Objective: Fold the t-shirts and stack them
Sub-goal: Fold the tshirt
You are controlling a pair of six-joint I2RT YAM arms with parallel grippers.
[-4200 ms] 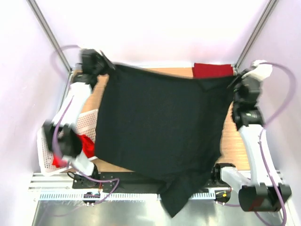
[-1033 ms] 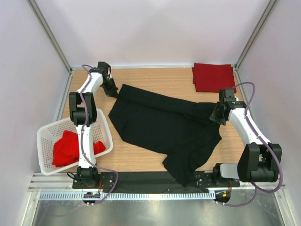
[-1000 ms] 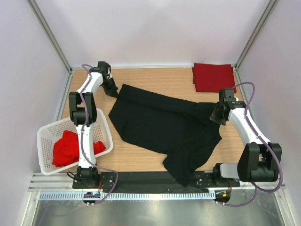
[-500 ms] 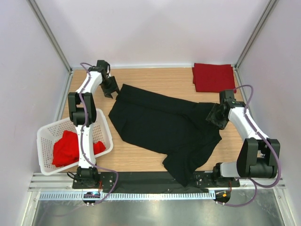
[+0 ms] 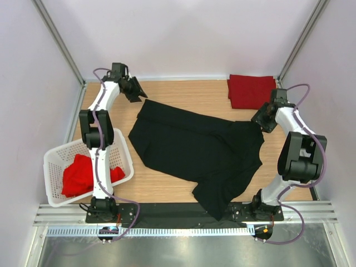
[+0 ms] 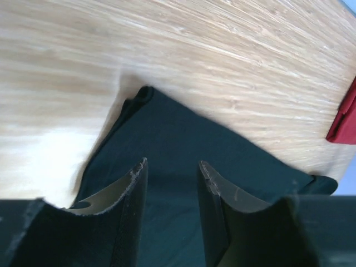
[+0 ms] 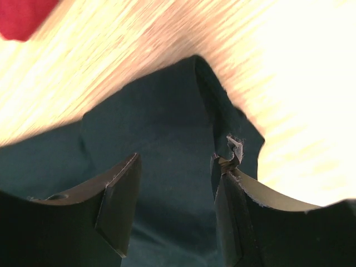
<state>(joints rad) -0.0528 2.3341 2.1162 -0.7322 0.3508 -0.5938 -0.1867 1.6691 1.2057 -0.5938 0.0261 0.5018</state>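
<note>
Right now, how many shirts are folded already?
One red t-shirt lies folded in the far right corner. The black t-shirt lies spread but rumpled, unfolded; the left gripper and right gripper stand open by its far corners, holding nothing. It still needs folding and stacking, and more red cloth waits in the white basket.

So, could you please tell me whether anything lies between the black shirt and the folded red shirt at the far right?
Nothing visible does. Only bare table separates the black shirt from the red shirt. The open right tool hovers by the black shirt's right corner, close to that path.
</note>
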